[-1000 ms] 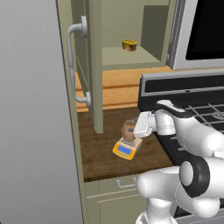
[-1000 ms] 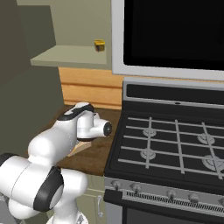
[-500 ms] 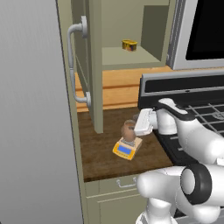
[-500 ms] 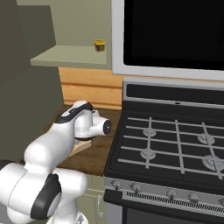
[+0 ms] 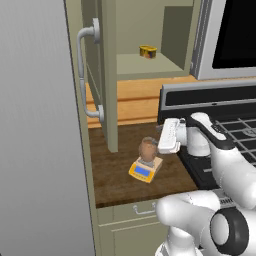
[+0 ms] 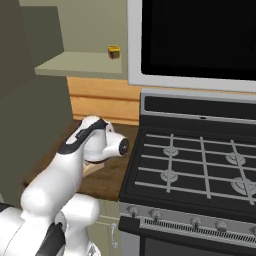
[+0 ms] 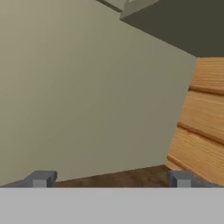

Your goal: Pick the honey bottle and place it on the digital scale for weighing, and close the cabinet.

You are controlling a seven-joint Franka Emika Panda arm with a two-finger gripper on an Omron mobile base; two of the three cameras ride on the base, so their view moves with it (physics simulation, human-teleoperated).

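- claw (image 7: 111,179) spread wide, holding nothing
- honey bottle (image 5: 147,149) on scale (image 5: 145,169), just left of claw
- cabinet (image 5: 106,75) door open above claw, yellow tin (image 5: 147,51) on shelf inside

A short yellow tin (image 5: 147,51) with a dark band stands on the open shelf (image 5: 150,67), near its back right corner; a black gas stove (image 6: 200,165) adjoins the right edge of the dark wooden worktop (image 5: 115,175); a drawer pull (image 5: 143,210) sits under the worktop's front edge.

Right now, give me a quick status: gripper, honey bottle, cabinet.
Gripper open, holding nothing, facing the side panel beneath the cabinet. Honey bottle sits on the digital scale. Cabinet door open, not yet shut.
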